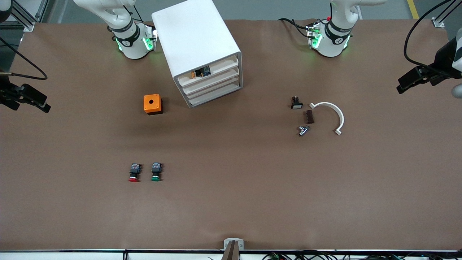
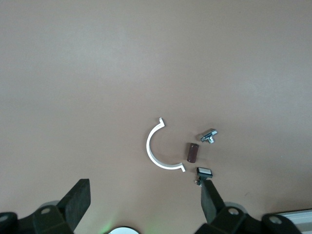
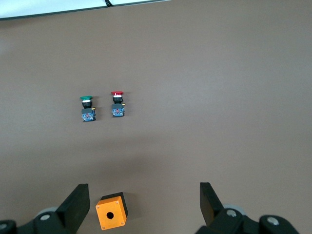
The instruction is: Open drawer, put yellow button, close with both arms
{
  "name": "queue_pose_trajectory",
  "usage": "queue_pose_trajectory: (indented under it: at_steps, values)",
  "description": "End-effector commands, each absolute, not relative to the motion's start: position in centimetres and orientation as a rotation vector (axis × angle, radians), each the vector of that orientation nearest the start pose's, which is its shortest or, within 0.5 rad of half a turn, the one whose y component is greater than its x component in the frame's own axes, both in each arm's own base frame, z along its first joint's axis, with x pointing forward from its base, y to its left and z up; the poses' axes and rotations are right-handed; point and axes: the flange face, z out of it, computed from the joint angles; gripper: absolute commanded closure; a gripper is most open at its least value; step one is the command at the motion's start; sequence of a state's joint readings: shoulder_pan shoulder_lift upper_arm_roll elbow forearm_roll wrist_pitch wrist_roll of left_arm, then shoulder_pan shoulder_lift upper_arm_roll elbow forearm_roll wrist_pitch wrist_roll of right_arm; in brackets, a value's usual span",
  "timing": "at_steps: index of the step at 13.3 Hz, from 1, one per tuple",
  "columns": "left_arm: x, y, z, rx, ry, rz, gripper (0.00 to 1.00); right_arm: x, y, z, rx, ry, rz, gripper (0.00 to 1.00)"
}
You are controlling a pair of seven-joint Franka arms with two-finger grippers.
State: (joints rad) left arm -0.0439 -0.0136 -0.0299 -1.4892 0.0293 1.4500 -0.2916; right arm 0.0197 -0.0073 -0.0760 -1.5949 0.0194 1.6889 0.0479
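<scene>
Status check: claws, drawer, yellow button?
Left claw and right claw open, holding nothing. Yellow button in top drawer. Drawer looks closed. Nothing blocking.

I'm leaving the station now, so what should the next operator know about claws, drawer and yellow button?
Left claw: open, empty, raised at its end of the table, over the white half-ring.
Right claw: open, empty, raised at its end of the table.
Yellow button: lying in the top drawer of the white cabinet.
Done: button is in.
Left: the drawer looks about level with the two below; check that it is fully shut.
</scene>
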Motion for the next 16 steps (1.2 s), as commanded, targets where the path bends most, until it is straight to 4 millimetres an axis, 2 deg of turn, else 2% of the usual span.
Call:
queue_pose_trajectory:
  at_steps: [1, 5, 10, 14, 16]
  values:
    - [52.5, -3.6, 66.3, -3.092, -0.314, 0.015, 0.0, 55.7, -3.2, 63.0, -3.113, 0.153, -0.163, 0.0]
    - [52.0, -4.3, 66.7, -3.096, -0.293, 0.008, 0.0, 55.7, -3.2, 63.0, -3.113, 0.153, -0.161, 0.0]
    - [51.1, -7.1, 65.6, -3.108, -0.215, 0.051, 0.0, 55.7, -3.2, 63.0, -3.113, 0.153, -0.161, 0.0]
    - [50.4, -6.8, 64.8, -3.11, -0.079, 0.08, 0.0, 55.6, -3.3, 63.0, -3.113, 0.153, -0.158, 0.0]
    - [50.2, -6.8, 64.9, -3.107, -0.077, 0.066, 0.0, 55.6, -3.4, 63.0, -3.113, 0.155, -0.158, 0.0]
